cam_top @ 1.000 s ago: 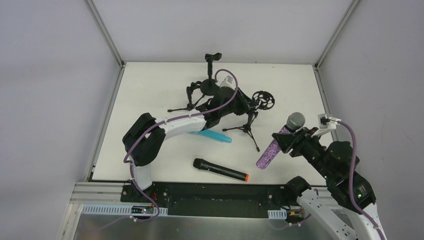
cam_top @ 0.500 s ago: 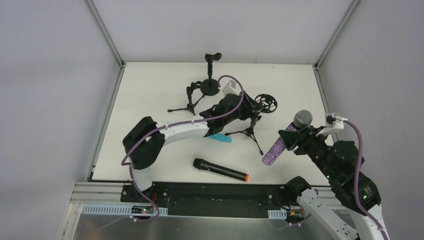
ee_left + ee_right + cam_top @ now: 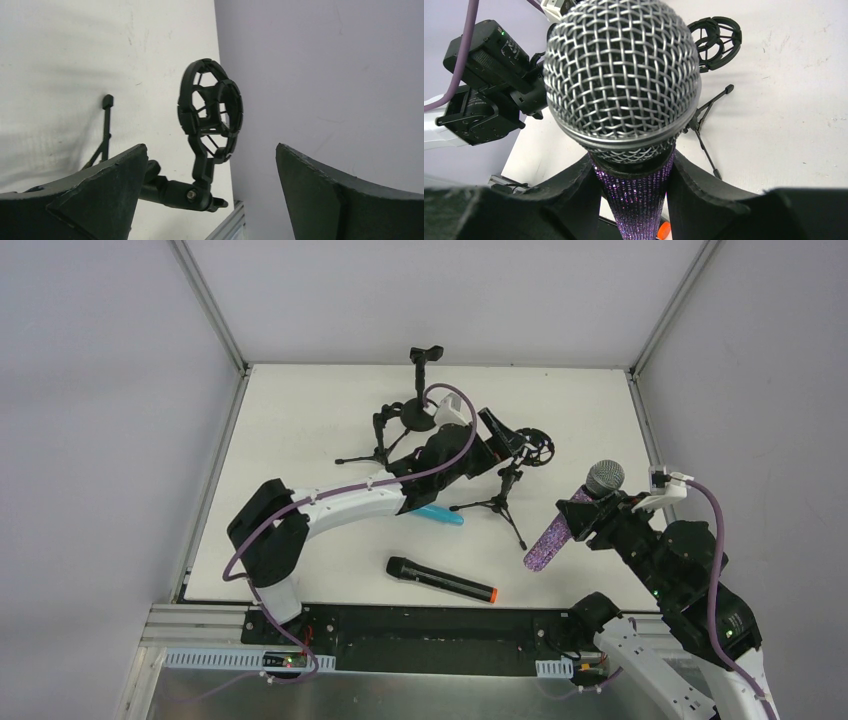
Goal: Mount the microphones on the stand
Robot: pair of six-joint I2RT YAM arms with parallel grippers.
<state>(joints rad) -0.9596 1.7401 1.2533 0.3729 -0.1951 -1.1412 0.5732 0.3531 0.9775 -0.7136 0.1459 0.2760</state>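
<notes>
The glittery purple microphone [image 3: 553, 535] with its silver mesh head [image 3: 621, 75] hangs tilted above the table's right side, my right gripper [image 3: 586, 519] shut on its body [image 3: 636, 200]. The black microphone with the orange end ring [image 3: 440, 580] lies near the front edge. The turquoise microphone [image 3: 441, 516] lies half hidden under my left arm. A black tripod stand [image 3: 497, 502] carries a ring-shaped cradle [image 3: 530, 445]. My left gripper [image 3: 500, 438] stands open just left of that cradle [image 3: 210, 112], with the stand's swivel joint [image 3: 190, 192] between its fingers [image 3: 100, 190], untouched.
A round-based stand [image 3: 420, 413] with a clip on top [image 3: 427, 353] stands at the back middle. A second small tripod [image 3: 372, 448] sits left of it. The enclosure's right wall [image 3: 760, 390] is close to my right arm.
My left gripper has opened, letting go of the tripod stand after shifting it to the right. My right arm carried the purple microphone slightly right, then held still.
</notes>
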